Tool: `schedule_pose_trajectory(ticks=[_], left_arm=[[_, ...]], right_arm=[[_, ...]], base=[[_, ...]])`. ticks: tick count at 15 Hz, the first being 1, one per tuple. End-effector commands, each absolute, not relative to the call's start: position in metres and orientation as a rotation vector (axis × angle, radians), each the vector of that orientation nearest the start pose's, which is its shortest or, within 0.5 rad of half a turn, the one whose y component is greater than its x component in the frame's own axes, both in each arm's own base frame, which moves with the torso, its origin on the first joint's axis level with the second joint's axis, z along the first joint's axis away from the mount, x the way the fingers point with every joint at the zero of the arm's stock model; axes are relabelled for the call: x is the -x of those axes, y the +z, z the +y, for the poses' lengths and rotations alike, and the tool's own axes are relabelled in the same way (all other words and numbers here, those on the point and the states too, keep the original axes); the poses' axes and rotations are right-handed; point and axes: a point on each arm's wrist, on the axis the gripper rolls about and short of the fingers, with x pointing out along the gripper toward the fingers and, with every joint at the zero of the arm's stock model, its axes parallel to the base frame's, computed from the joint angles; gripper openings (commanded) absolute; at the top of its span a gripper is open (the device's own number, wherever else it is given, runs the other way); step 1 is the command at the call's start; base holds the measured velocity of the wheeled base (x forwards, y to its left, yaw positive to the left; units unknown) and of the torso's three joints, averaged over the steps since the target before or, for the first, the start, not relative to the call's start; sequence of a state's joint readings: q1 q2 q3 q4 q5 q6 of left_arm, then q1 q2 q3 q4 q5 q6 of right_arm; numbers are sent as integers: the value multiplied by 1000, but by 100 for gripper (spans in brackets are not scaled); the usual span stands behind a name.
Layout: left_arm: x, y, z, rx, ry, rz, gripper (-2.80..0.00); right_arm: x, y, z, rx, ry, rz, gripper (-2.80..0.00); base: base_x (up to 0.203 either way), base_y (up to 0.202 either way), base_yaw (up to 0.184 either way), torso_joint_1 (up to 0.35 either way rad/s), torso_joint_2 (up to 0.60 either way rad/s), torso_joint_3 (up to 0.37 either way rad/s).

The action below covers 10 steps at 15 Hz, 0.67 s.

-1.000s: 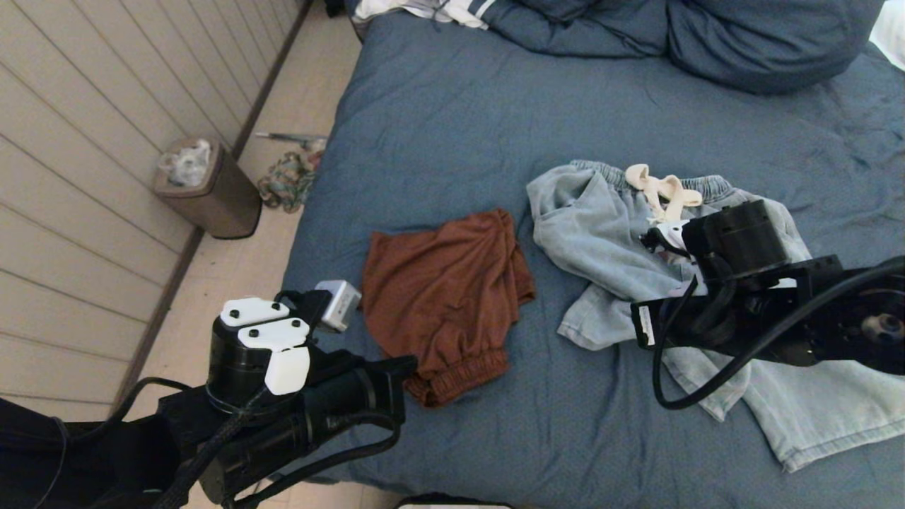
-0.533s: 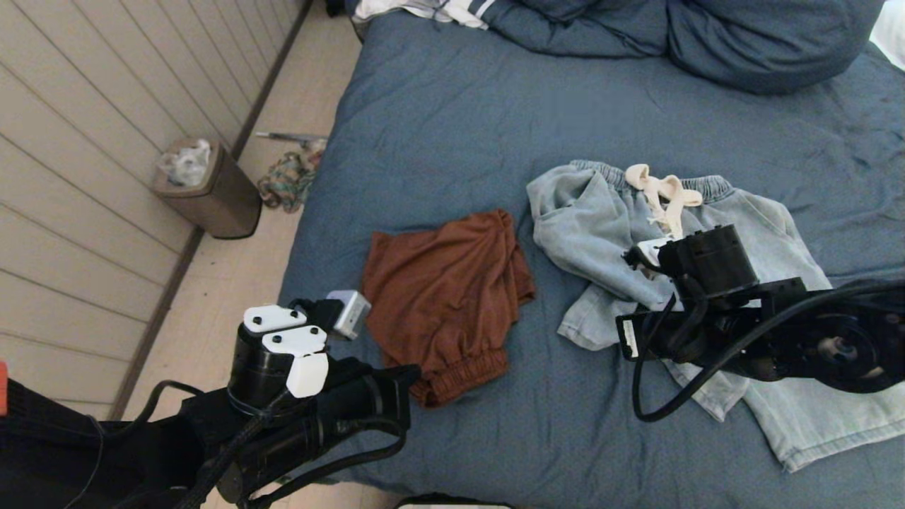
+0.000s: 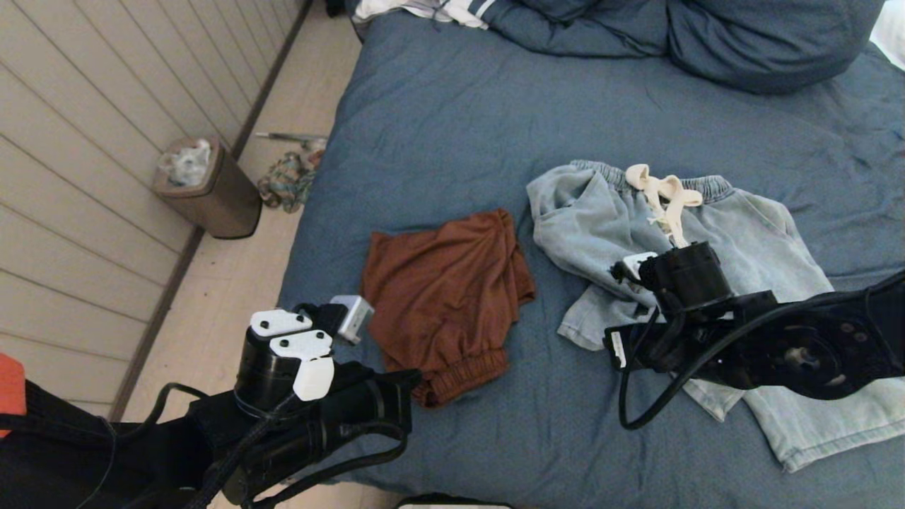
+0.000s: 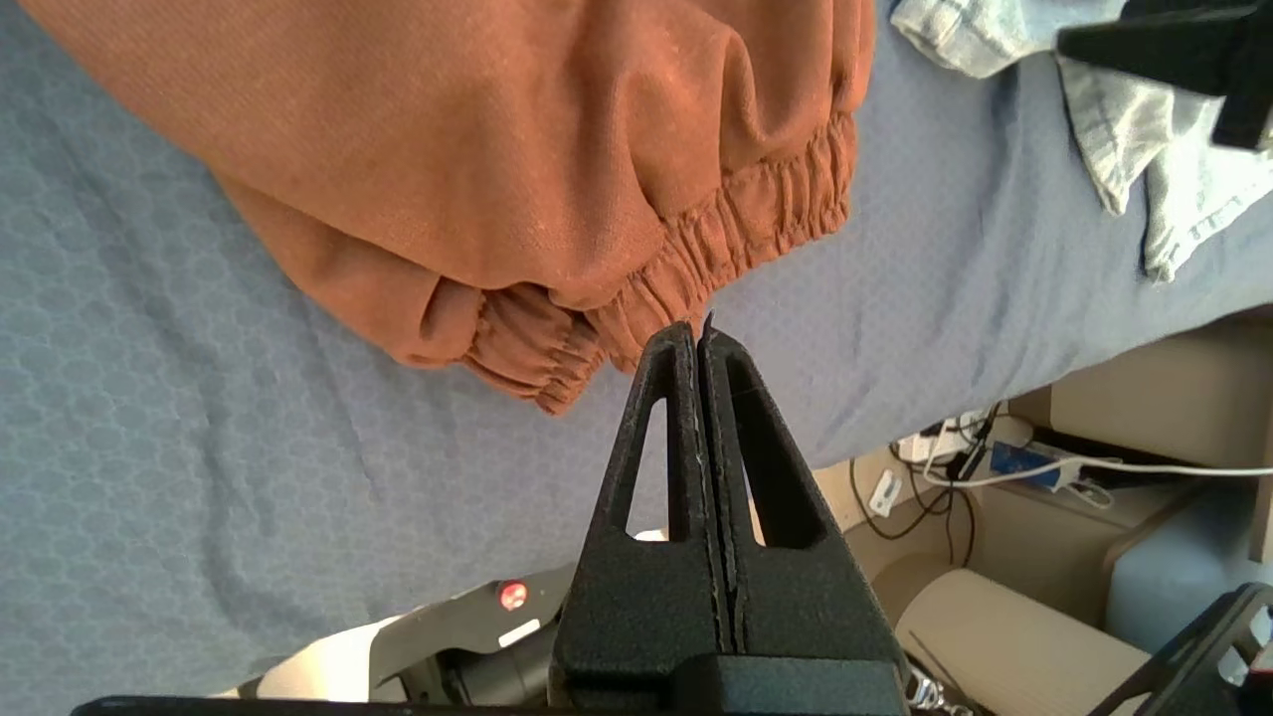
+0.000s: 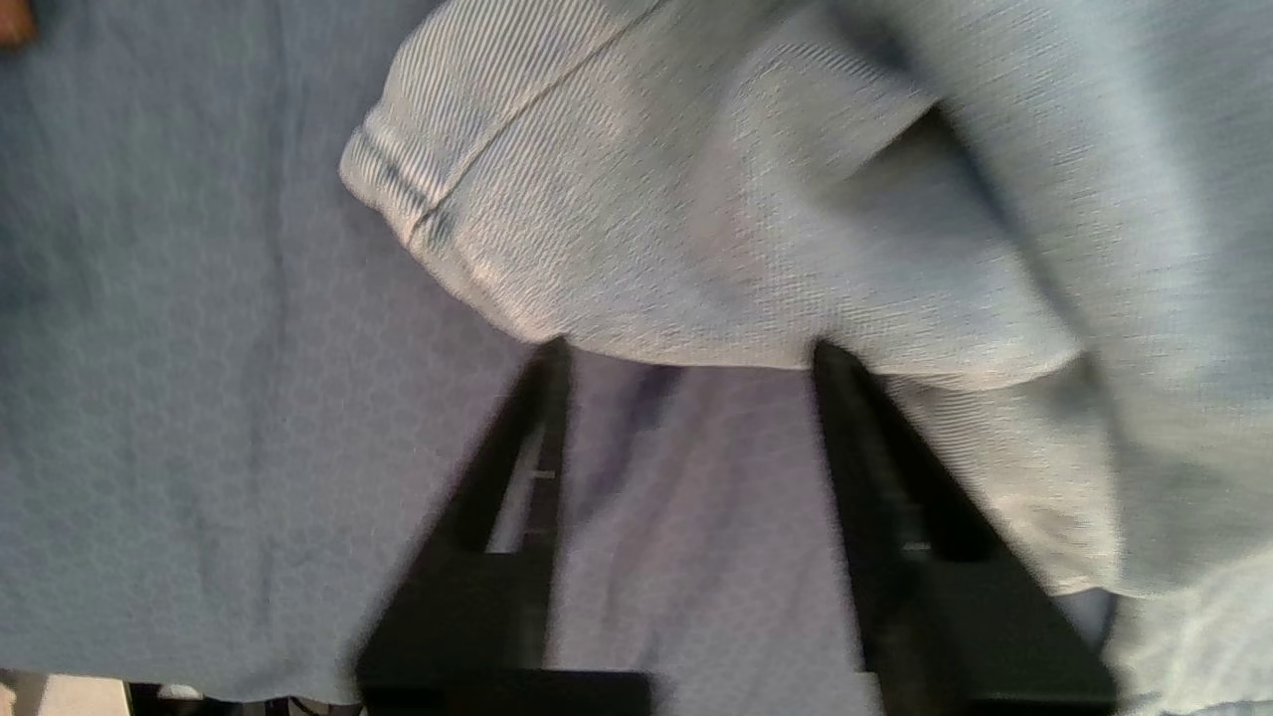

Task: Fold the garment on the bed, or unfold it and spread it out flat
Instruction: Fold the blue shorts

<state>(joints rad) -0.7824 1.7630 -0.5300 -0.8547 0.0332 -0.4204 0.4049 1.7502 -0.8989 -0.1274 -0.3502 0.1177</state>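
Observation:
The slate-blue bed [image 3: 452,120] carries two garments. Crumpled light-blue trousers [image 3: 587,219] with a cream drawstring [image 3: 664,191] lie at the right. My right arm [image 3: 707,311] reaches over them, and it hides the fingers in the head view. In the right wrist view my right gripper [image 5: 691,348] is open, its fingertips at a folded edge of the light-blue trousers [image 5: 696,219], with only bed cover between them. Rust-brown shorts [image 3: 445,297] lie in the middle. My left gripper [image 4: 696,333] is shut and empty, just beside the shorts' elastic waistband [image 4: 736,229], near the bed's front edge.
A bunched blue duvet [image 3: 707,35] and a white striped cloth [image 3: 438,10] lie at the head of the bed. On the floor to the left stand a brown waste bin [image 3: 212,187] and some clutter [image 3: 286,180]. Cables [image 4: 955,457] lie below the bed's front edge.
My right arm has slid towards me and leftward over the light-blue trousers, and its jaws have opened. My left arm has shifted slightly to the right, still shut.

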Motion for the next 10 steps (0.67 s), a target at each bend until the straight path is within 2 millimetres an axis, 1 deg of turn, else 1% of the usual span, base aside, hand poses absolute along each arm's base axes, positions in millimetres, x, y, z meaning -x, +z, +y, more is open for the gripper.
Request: schedule_pose_trajectory(ticks=[1, 4, 5, 6, 7, 10], left_arm=[[-201, 115, -199, 244, -648, 507, -280], [-201, 113, -200, 243, -648, 514, -280], [-202, 111, -200, 241, -647, 517, -280], [-202, 111, -200, 242, -648, 518, -280], [-202, 112, -200, 243, -649, 516, -280], [-202, 112, -200, 246, -647, 514, -280]], right_arm=[[-284, 131, 118, 173, 18, 718, 0], [-293, 118, 123, 172, 18, 723, 0], [-298, 114, 125, 160, 19, 694, 0], [-301, 113, 126, 148, 16, 661, -6], [-304, 114, 127, 139, 9, 634, -280], [-306, 112, 128, 128, 2, 626, -280]], base=[[0, 0, 0, 0, 0, 0], [0, 0, 0, 0, 0, 0], [0, 0, 0, 0, 0, 0], [0, 0, 0, 0, 0, 0], [0, 0, 0, 0, 0, 0], [0, 0, 0, 0, 0, 0]])
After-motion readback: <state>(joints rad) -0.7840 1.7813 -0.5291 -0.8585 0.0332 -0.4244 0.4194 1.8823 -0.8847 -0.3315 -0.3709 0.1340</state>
